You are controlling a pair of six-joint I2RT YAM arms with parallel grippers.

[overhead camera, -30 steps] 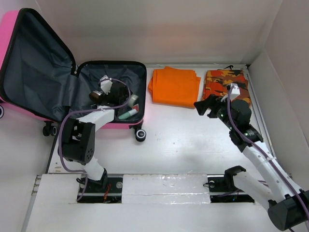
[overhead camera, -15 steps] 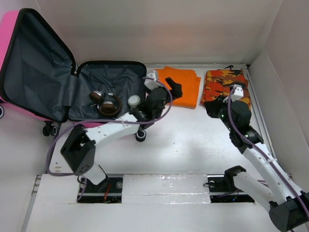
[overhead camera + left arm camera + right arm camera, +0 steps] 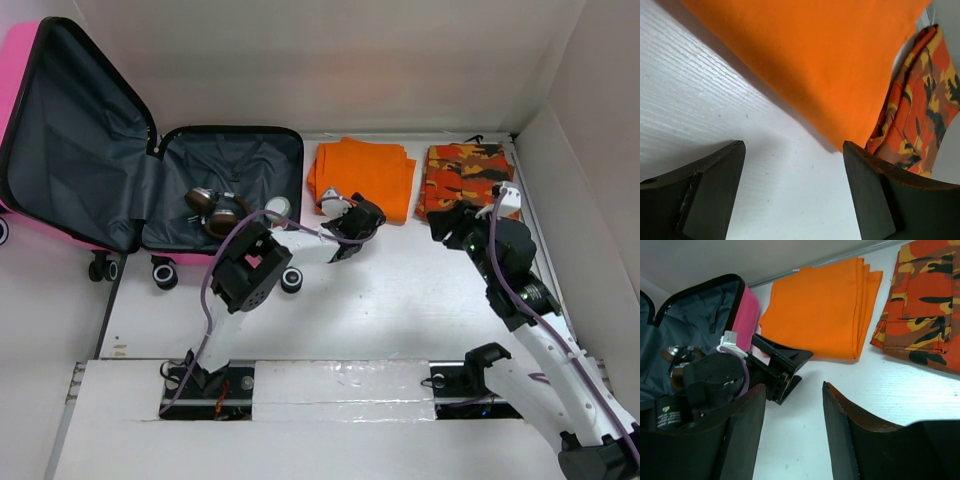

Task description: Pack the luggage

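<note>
The pink luggage point(image 3: 20, 60) lies open at the left, its lid propped up, dark grey lining point(image 3: 235, 165) showing; its pink wall also shows in the right wrist view point(image 3: 747, 310). Brown headphones point(image 3: 215, 210) and a small white round item point(image 3: 278, 207) lie inside. A folded orange cloth point(image 3: 362, 178) and a folded camouflage cloth point(image 3: 470, 175) lie on the table to its right. My left gripper point(image 3: 358, 225) is open and empty, low over the table at the orange cloth's point(image 3: 805, 55) near edge. My right gripper point(image 3: 452, 225) is open and empty, just in front of the camouflage cloth point(image 3: 930, 295).
White walls close in the back and the right side point(image 3: 590, 150). The suitcase wheels point(image 3: 291, 281) stand on the table beside the left arm. The left gripper point(image 3: 780, 365) sits to the left in front of my right fingers point(image 3: 840, 430).
My left arm has swung out of the suitcase and rightwards to the near edge of the orange cloth. My right gripper has shifted slightly right, towards the camouflage cloth.
</note>
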